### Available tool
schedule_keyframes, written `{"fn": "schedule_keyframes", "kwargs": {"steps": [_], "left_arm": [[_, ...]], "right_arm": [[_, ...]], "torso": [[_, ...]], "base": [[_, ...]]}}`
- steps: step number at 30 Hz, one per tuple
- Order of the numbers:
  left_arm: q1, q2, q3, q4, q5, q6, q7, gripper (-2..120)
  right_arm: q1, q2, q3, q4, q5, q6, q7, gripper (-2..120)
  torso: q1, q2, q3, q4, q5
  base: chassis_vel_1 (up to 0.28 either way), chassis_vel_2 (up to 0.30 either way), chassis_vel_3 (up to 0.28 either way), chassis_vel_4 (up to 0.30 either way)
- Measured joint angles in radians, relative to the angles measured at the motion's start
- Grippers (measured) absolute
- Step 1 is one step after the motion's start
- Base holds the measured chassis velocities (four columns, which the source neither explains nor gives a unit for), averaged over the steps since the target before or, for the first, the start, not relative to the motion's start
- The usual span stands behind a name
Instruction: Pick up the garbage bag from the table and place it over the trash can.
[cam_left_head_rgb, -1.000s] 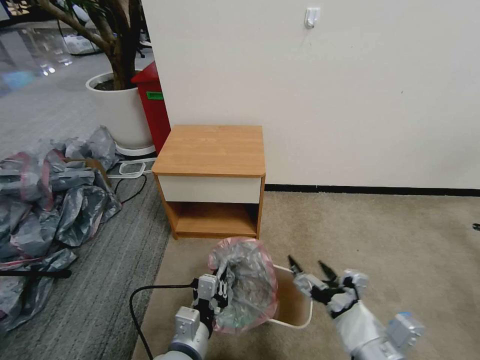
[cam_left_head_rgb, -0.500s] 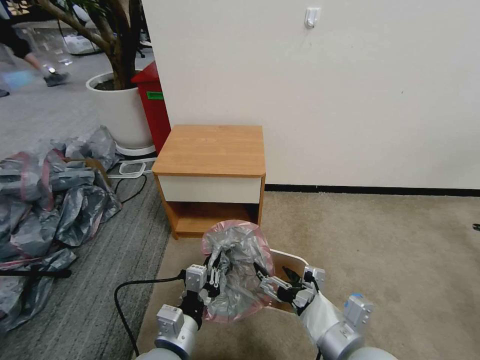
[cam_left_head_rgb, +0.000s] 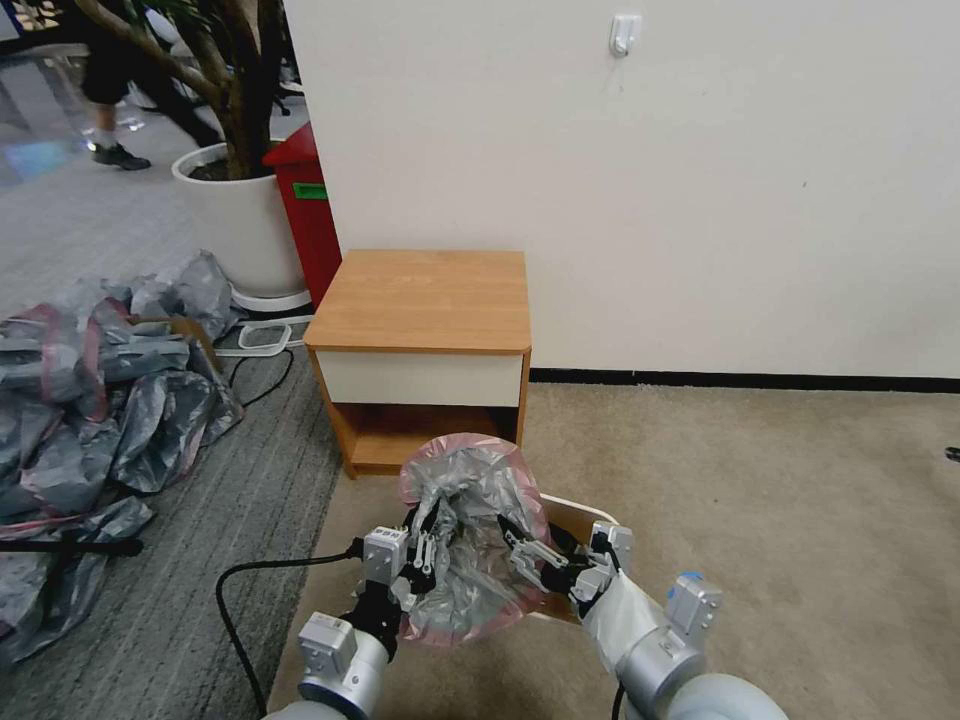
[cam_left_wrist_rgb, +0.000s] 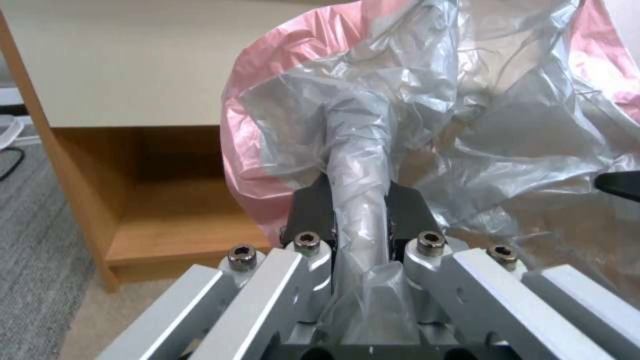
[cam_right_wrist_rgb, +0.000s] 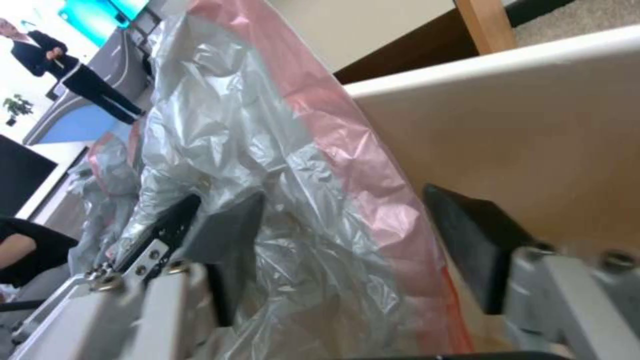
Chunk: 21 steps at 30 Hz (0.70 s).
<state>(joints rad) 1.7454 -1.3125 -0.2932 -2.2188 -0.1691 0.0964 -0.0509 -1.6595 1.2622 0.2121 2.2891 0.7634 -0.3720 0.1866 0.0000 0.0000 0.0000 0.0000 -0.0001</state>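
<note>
Crinkled grey film, pink-banded, held above a smooth cream bin.

The left gripper (cam_left_head_rgb: 425, 545) pinches a twisted fold of the garbage bag (cam_left_head_rgb: 470, 545), which billows over the trash can (cam_left_head_rgb: 585, 515) at six o'clock from the wooden table (cam_left_head_rgb: 420, 300). The right gripper (cam_left_head_rgb: 545, 555), at the bag's three o'clock, stands wide, one black pad on each side of the pink rim.

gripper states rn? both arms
Left end effector: closed on the garbage bag.
Right end effector: open, fingers straddling the bag's pink rim at the trash can.
</note>
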Motion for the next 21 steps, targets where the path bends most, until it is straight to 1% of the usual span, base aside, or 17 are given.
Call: {"fn": "schedule_keyframes", "kwargs": {"steps": [1, 2, 3, 4, 5, 8, 9, 13, 14, 16, 17, 21], "left_arm": [[0.000, 0.000, 0.000, 0.000, 0.000, 0.000, 0.000, 9], [0.000, 0.000, -0.001, -0.002, -0.001, 0.001, -0.001, 9], [0.001, -0.001, -0.002, -0.003, -0.002, 0.002, -0.002, 9], [0.001, -0.001, -0.002, -0.004, -0.003, 0.003, -0.002, 9], [0.001, -0.001, -0.002, -0.004, -0.003, 0.003, -0.002, 9], [0.003, 0.000, -0.006, -0.006, -0.005, 0.004, -0.003, 9], [0.003, 0.000, -0.006, -0.006, -0.005, 0.004, -0.003, 9], [0.004, -0.001, -0.009, -0.009, -0.006, 0.006, -0.004, 9], [0.004, -0.001, -0.009, -0.009, -0.006, 0.006, -0.004, 9], [0.005, -0.003, -0.010, -0.009, -0.009, 0.008, -0.006, 9], [0.006, -0.004, -0.011, -0.009, -0.016, 0.010, -0.007, 9], [0.006, -0.004, -0.014, -0.011, -0.028, 0.020, -0.012, 9]], "right_arm": [[0.000, 0.000, 0.000, 0.000, 0.000, 0.000, 0.000, 63], [0.000, 0.001, -0.001, 0.000, 0.000, 0.002, -0.001, 59], [0.000, 0.001, -0.002, 0.000, -0.001, 0.005, -0.002, 53], [0.000, 0.001, -0.003, 0.000, -0.001, 0.007, -0.003, 50], [0.000, 0.001, -0.003, 0.000, -0.001, 0.007, -0.003, 50], [0.000, 0.002, -0.006, 0.000, -0.004, 0.011, -0.004, 34], [0.000, 0.002, -0.006, 0.000, -0.004, 0.011, -0.004, 34], [0.002, 0.000, -0.011, 0.002, -0.009, 0.016, -0.006, 16], [0.002, 0.000, -0.011, 0.002, -0.009, 0.016, -0.006, 16], [0.002, -0.003, -0.013, 0.006, -0.021, 0.020, -0.008, 8], [0.001, -0.007, -0.012, 0.013, -0.029, 0.021, -0.009, 2], [-0.003, -0.015, -0.007, 0.034, -0.032, 0.019, -0.009, 0]], "torso": [[0.000, 0.000, 0.000, 0.0000, 0.0000], [0.000, 0.000, 0.000, 0.0000, 0.0000], [0.000, 0.000, 0.000, 0.0000, 0.0001], [0.000, 0.000, 0.000, 0.0000, 0.0000], [0.000, 0.000, 0.000, 0.0000, 0.0000], [0.000, 0.000, 0.000, 0.0000, 0.0000], [0.000, 0.000, 0.000, 0.0000, 0.0000], [0.000, 0.000, 0.000, 0.0000, 0.0001], [0.000, 0.000, 0.000, 0.0000, 0.0001], [0.000, 0.000, 0.000, 0.0000, 0.0001], [0.000, 0.000, 0.000, 0.0000, 0.0001], [0.000, 0.000, 0.000, 0.0000, 0.0001]], "base": [[0.000, 0.000, 0.000, 0.000], [0.000, 0.000, 0.000, 0.000], [0.000, 0.000, 0.000, 0.000], [0.000, 0.000, 0.000, 0.000], [0.000, 0.000, 0.000, 0.000], [0.000, 0.000, 0.000, 0.000], [0.000, 0.000, 0.000, 0.000], [0.000, 0.000, 0.000, 0.000], [0.000, 0.000, 0.000, 0.000], [0.000, 0.000, 0.000, 0.000], [0.000, 0.000, 0.000, 0.000], [0.000, 0.000, 0.000, 0.000]]}}
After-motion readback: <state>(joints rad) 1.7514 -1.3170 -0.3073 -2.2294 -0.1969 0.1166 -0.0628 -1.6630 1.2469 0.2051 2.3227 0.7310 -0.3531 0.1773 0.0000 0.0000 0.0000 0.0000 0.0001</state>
